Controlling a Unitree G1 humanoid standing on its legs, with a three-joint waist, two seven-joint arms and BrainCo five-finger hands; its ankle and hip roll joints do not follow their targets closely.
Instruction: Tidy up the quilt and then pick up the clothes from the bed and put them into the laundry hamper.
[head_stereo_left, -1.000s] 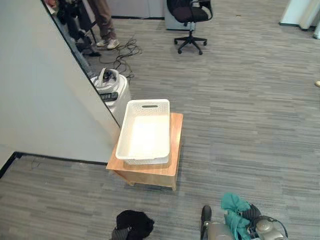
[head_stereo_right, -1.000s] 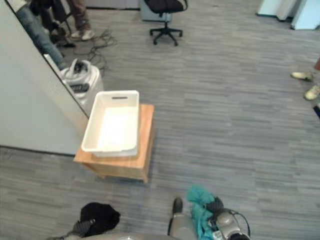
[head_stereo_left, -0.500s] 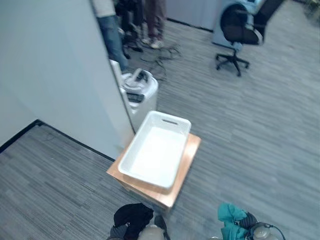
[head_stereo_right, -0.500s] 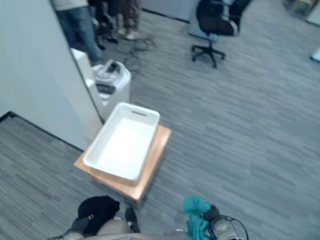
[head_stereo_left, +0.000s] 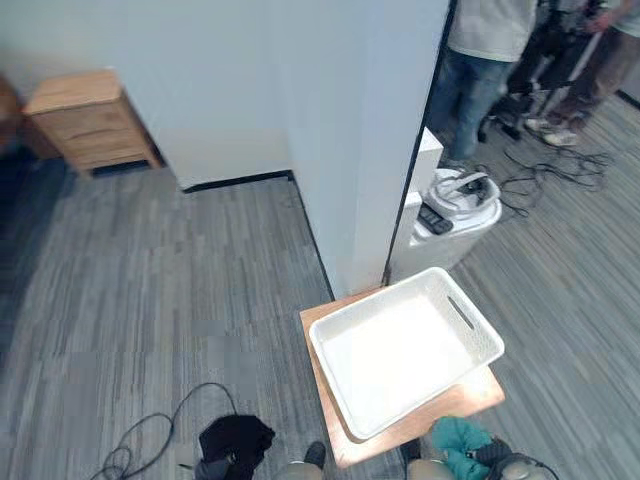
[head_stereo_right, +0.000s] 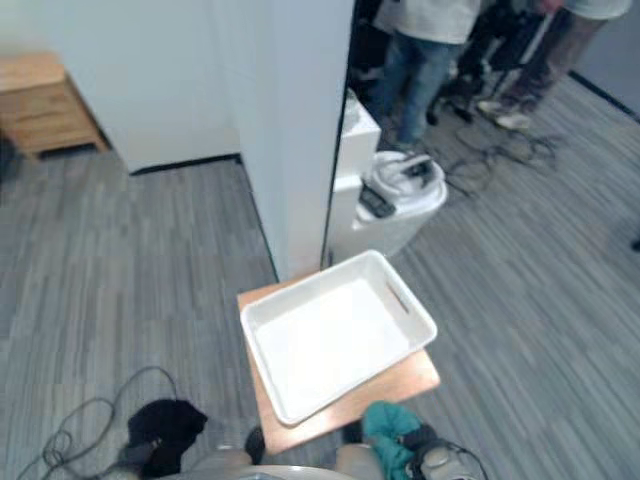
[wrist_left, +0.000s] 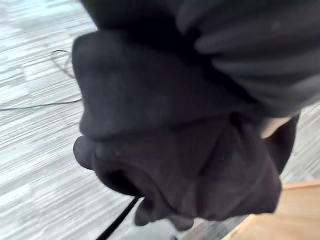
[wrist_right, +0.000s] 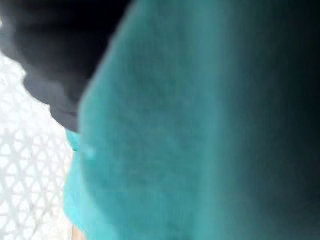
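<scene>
- The left hand carries a black garment bunched under it; its fingers are hidden, so its grip cannot be told.
- The right hand carries a teal garment just beside the white hamper on the wooden stand; its grip also cannot be told.

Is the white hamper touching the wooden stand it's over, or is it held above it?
Touching. In the left eye view the white hamper sits flat on the wooden stand, with no gap at its base and neither hand near its rim.
</scene>
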